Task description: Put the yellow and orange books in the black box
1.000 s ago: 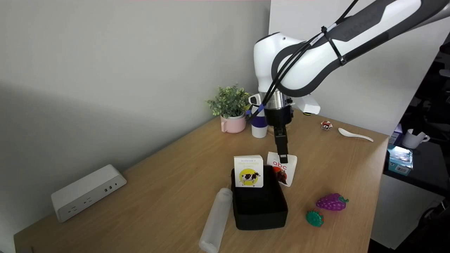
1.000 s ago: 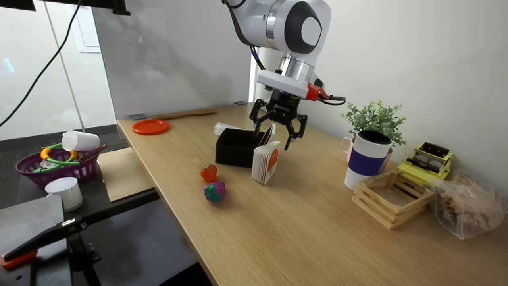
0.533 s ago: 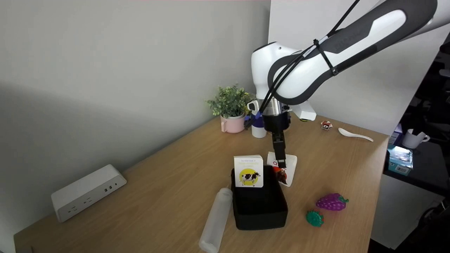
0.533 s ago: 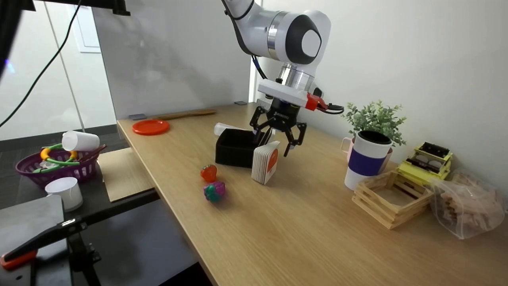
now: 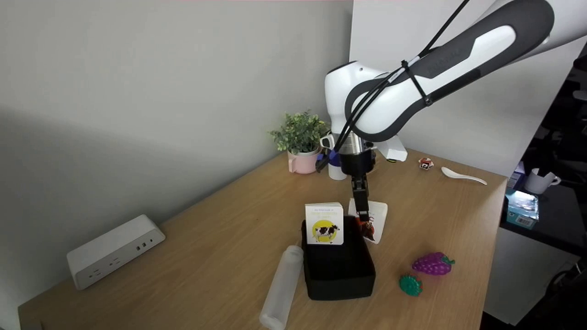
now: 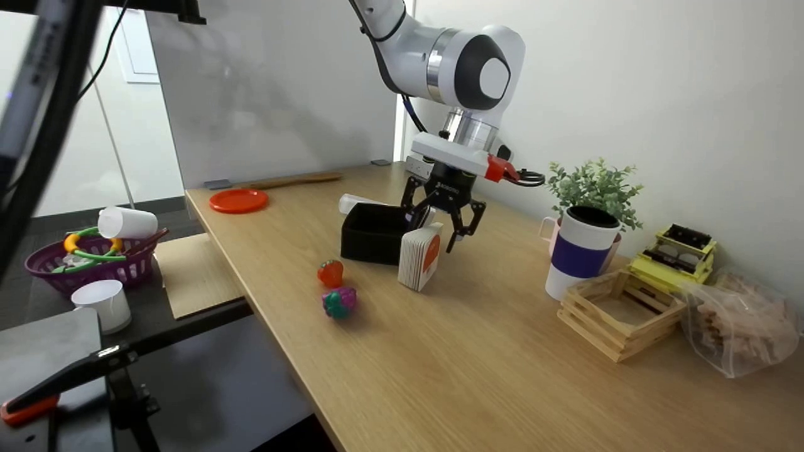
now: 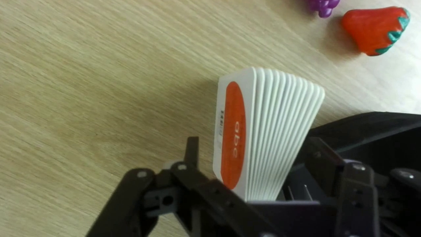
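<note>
Beside the black box, between one and two o'clock from its middle in an exterior view, the orange book is stood upright on the table, its pages fanned. Over the last second the jaws have been lowered and brought closer to it, while no shift is shown by either book or the box. The jaws are spread wide, with nothing held: in the wrist view one side is set near nine o'clock of that book, the other near four o'clock, towards the box. Whether the book is touched by either side cannot be told. In an exterior view the yellow book is already found in the box, at eleven o'clock, apparently leaned against the wall there with its top above the rim. Half the task may thus be judged done; by the descent, a grasp on the remaining book seems to be prepared. The jaws are already being closed; at four o'clock little room is left, and the box could be nudged.
</note>
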`<state>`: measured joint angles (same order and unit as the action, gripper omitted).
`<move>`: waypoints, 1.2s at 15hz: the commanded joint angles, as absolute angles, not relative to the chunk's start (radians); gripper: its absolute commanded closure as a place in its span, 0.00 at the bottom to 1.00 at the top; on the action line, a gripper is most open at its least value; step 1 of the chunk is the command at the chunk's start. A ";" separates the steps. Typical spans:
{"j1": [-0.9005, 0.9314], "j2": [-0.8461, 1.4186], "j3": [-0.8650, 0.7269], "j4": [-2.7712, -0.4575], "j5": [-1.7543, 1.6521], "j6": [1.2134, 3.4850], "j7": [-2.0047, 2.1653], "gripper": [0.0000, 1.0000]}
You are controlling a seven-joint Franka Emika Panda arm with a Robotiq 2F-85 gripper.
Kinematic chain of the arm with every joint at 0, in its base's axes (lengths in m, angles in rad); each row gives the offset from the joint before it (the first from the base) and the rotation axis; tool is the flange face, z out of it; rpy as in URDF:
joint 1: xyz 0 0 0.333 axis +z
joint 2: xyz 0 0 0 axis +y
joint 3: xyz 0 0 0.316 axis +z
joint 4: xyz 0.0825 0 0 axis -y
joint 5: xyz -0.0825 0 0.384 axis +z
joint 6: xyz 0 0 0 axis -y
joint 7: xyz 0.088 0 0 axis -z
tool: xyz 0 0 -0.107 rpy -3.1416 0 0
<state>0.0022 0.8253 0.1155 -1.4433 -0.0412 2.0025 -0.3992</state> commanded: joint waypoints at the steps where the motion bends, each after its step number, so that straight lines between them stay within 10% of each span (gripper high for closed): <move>1: -0.001 0.844 0.120 -1.408 -0.030 1.986 -0.395 0.49; 8: 0.004 0.834 0.113 -1.424 -0.028 1.996 -0.350 0.98; 18: 0.025 0.793 0.087 -1.475 -0.037 2.024 -0.181 0.96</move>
